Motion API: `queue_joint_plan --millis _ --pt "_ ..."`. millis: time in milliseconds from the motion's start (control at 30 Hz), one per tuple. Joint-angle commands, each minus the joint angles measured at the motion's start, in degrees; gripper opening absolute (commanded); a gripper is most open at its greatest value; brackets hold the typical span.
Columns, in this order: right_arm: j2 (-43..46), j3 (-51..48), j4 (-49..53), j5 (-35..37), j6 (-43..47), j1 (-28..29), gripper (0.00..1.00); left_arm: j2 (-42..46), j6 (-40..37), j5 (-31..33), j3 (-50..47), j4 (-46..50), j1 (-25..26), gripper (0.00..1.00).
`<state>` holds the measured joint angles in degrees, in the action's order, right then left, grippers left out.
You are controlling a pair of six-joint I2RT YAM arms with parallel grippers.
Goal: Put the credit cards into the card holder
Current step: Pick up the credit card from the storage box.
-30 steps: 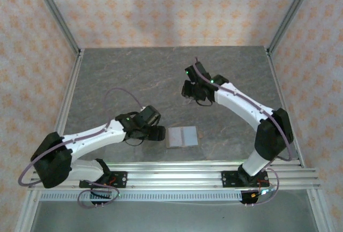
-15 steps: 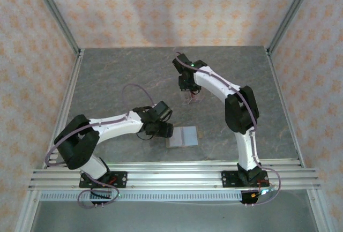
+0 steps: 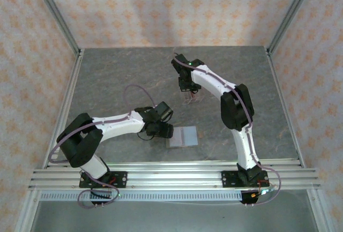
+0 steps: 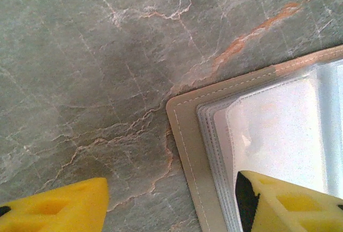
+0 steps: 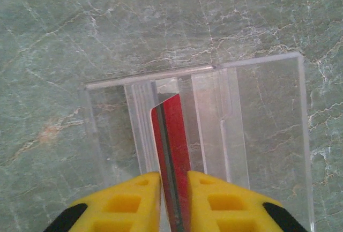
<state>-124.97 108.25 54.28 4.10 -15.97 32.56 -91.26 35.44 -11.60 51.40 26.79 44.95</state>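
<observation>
- Noted right gripper (image 5: 172, 189) still closing around a red credit card (image 5: 170, 135), yellow fingers (image 5: 134, 200) either side of it, not yet pressed on it, card seen edge-on and upright.
- Traced that card toward 12 o'clock in the right wrist view, standing between the middle dividers of the clear rack (image 5: 268, 125), rounded top corner just short of the rack's far wall.
- Saw clear slots flanking the card at 3 and 9 o'clock, and marbled stone beyond the rack's far edge at 12 o'clock.
- From the top view, placed the right gripper (image 3: 188, 88) directly over the rack (image 3: 192, 99), mid-table, with wide bare table (image 3: 118, 76) from 9 o'clock round to 3 o'clock of it.
- Noted left gripper (image 4: 171, 189) spread wide, gripping nothing. One yellow finger sits over bare stone at 7 o'clock of the left wrist view, the other at 5 o'clock above the card holder's clear sleeves.
- Located card holder (image 4: 185, 135) lying open and flat: tan stitched border, rounded corner near frame centre, stacked clear pockets inside toward 3 o'clock.
- From the top view, placed the left gripper (image 3: 163, 131) at the 9 o'clock edge of the card holder (image 3: 182, 136); cannot tell whether touching.
- Put the holder at 6 o'clock of the rack, well apart, open stone between.
- Marked the near rail (image 3: 171, 170) close at the holder's 6 o'clock, little room on that side.
</observation>
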Motion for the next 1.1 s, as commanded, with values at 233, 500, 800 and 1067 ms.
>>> queue_joint_plan --millis 233,500,800,1067 --pt "-1.34 1.88 2.58 0.64 1.09 -0.64 0.06 0.91 -0.64 0.45 0.24 -0.4 -0.12 0.65" --pt "1.54 4.07 4.95 5.8 2.57 -0.6 0.0 0.97 -0.72 0.66 0.38 0.17 -0.1 0.64" --pt "16.83 -7.84 -0.89 6.01 1.92 0.34 0.0 2.22 -0.98 0.15 1.13 1.1 -0.08 0.66" --pt "37.01 -36.09 -19.43 -8.02 -2.2 2.99 0.0 -1.81 -1.1 0.44 4.7 2.13 1.93 0.63"
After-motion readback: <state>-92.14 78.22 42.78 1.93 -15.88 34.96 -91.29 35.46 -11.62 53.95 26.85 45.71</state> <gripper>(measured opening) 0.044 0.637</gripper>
